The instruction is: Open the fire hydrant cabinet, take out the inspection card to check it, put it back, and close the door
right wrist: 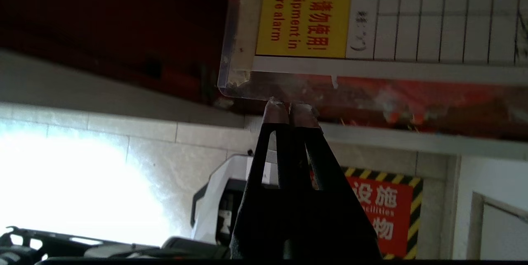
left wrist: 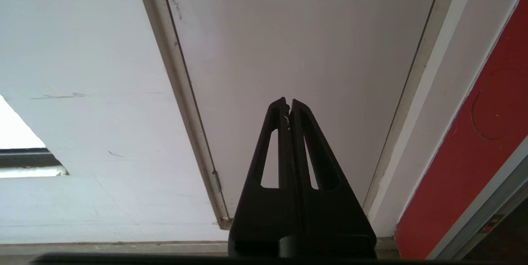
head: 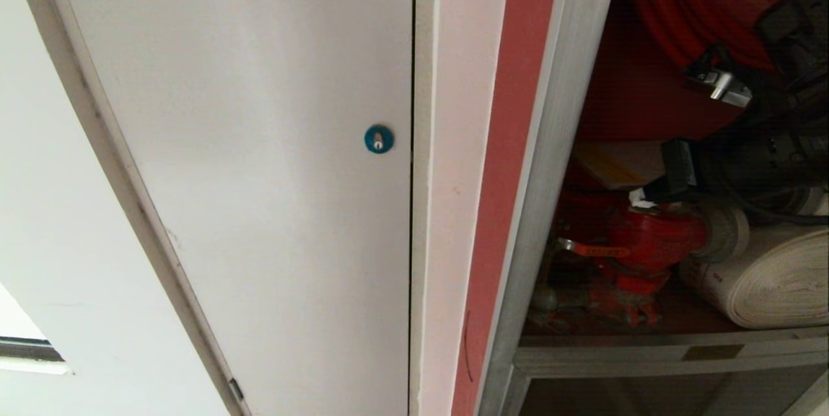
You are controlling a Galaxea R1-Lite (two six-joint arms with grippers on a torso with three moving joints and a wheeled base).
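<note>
With the fire hydrant cabinet [head: 557, 144] already standing open, the inspection card [right wrist: 350, 21] is being held just above the red valve [head: 647, 238] by the right gripper [right wrist: 291, 110], its fingers clamped on the card's clear edge, while checking, returning and door-closing are being left undone.

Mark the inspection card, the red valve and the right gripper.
inspection card [right wrist: 330, 17], right wrist view, yellow label panel.
red valve [head: 651, 238], head view, round red body.
right gripper [right wrist: 291, 110], right wrist view, closed fingertips pinching the card's clear edge.
</note>
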